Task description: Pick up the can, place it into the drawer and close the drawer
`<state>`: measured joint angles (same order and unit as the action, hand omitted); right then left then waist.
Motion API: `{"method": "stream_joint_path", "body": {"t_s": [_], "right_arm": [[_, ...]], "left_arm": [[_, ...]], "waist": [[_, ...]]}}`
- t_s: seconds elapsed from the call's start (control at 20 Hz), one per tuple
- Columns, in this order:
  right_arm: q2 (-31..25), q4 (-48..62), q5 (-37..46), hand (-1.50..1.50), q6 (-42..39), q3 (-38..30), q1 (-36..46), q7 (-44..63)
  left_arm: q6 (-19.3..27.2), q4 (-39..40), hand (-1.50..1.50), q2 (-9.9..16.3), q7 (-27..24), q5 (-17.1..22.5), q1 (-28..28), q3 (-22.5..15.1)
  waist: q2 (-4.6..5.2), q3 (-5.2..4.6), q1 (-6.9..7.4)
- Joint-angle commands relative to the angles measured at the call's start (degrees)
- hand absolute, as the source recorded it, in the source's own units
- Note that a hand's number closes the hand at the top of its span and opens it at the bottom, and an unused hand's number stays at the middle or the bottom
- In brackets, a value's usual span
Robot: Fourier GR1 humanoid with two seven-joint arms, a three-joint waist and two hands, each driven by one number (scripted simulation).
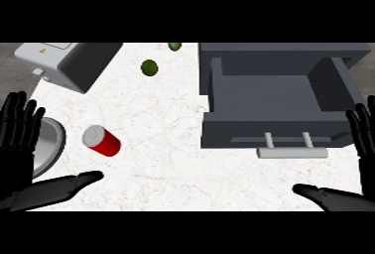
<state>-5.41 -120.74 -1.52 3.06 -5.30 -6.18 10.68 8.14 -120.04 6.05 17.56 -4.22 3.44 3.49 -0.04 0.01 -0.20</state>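
Red can (pixel 101 141) standing upright on the worktop (pixel 176 149), left of the open drawer (pixel 275 106). Left hand (pixel 21 130) and right hand (pixel 363 130) spread wide, holding nothing. Best approached from above, fingers closing across the can's body.

We count one can (pixel 101 140), one open drawer (pixel 275 106), two green fruits, one (pixel 149 67) larger and one (pixel 175 46) at the far edge, one grey appliance (pixel 64 62), one metal bowl (pixel 45 146), and two hands, left (pixel 21 131) and right (pixel 364 133).
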Motion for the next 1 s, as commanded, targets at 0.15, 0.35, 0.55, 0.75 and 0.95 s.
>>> {"method": "stream_joint_path", "body": {"t_s": [0.15, 0.35, 0.55, 0.75, 0.95], "right_arm": [[0.44, 1.84, -4.23, -1.5, -4.09, -5.29, -8.74, -6.85], [-0.02, -0.76, -7.8, -1.5, -6.41, -7.64, -9.32, -4.23], [-0.34, 1.02, -9.34, -1.5, -10.6, -10.42, -12.57, -8.69], [0.39, 0.31, -11.0, -1.5, -13.89, -12.15, -16.09, -10.87], [-1.18, 2.34, -13.56, -1.5, -17.63, -15.53, -17.77, -12.54]], "left_arm": [[-1.3, -8.5, -1.5, 0.83, 6.8, 0.08, 5.59, 0.84], [-0.05, -14.21, -1.5, -0.79, 13.04, -3.29, 5.36, -2.29], [-0.7, -14.96, -1.5, -1.58, 13.38, 0.16, 7.02, 0.48], [0.55, -16.33, -1.5, -2.06, 15.11, 3.1, 5.86, 4.36], [2.87, -18.55, -1.5, -4.39, 19.91, 5.36, 4.96, 3.92]], "waist": [[-0.06, 0.02, 0.19], [-0.05, 0.01, 0.11], [-0.06, 0.01, 0.14], [-0.07, 0.01, 0.06], [-0.08, 0.02, -0.05]]}}
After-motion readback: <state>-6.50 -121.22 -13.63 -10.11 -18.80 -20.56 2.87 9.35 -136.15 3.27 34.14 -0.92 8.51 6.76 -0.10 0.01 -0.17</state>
